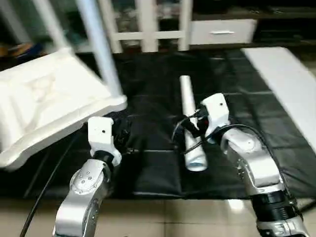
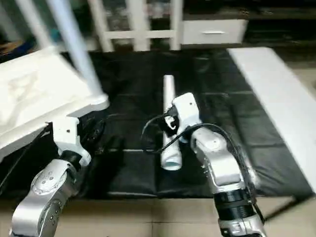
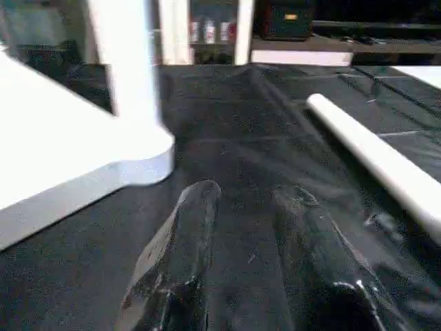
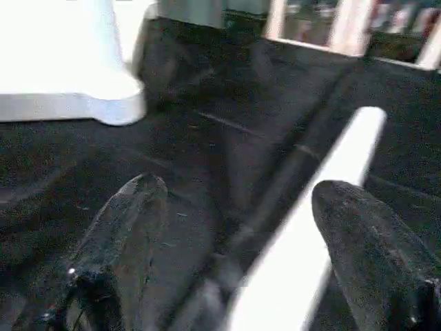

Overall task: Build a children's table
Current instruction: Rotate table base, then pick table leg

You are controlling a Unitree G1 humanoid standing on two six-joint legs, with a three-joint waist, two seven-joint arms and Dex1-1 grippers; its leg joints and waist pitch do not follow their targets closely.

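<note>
One loose leg (image 1: 190,129): it lies flat on the black mat (image 1: 148,98), open end toward me, between my two arms.
Tabletop (image 1: 44,106): it sits upside down at my left, and one leg (image 1: 101,47) already stands up in its right-hand corner.
How the leg feels: I think it is light, stiff, hollow and smooth, so it may roll or slip.
Where to grab: I would take it around the middle, across the tube.
Right gripper (image 4: 234,255): fingers spread wide, still above the loose leg, not pinching it yet.
Left gripper (image 3: 241,262): fingers partly apart, holding nothing, low over the mat near the tabletop corner.
</note>
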